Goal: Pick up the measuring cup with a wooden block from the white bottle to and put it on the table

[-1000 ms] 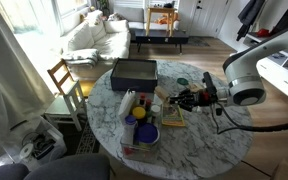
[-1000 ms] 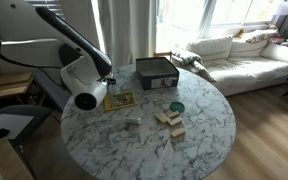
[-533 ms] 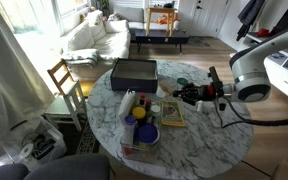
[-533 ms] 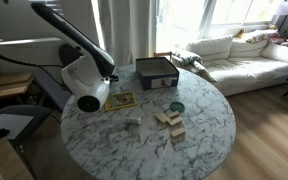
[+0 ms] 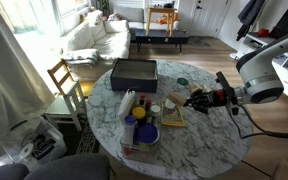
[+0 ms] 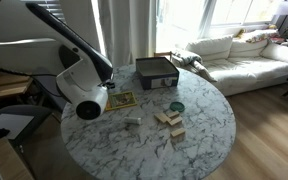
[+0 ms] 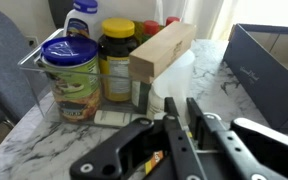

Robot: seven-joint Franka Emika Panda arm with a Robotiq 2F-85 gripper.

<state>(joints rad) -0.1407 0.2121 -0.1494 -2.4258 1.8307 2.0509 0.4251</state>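
In the wrist view a translucent white measuring cup (image 7: 180, 74) carries a long wooden block (image 7: 161, 50) across its top. It sits right at the tips of my gripper (image 7: 182, 104), whose fingers are nearly together, seemingly on the cup's handle. The white bottle (image 7: 112, 117) is left of the cup, inside a clear plastic bin. In an exterior view my gripper (image 5: 192, 99) reaches in from the right, with the cup and block (image 5: 177, 98) at its tips. In the other, the arm hides the gripper.
The clear plastic bin (image 7: 32, 62) holds a blue-lidded tub (image 7: 70, 75), a yellow-capped jar (image 7: 116, 60) and other bottles. A black box (image 5: 134, 72) stands at the back. Loose wooden blocks (image 6: 169, 122) and a green lid (image 6: 176, 106) lie mid-table.
My arm and gripper have drawn back to the right in the exterior view, away from the bin, with the cup and block staying at the fingertips.
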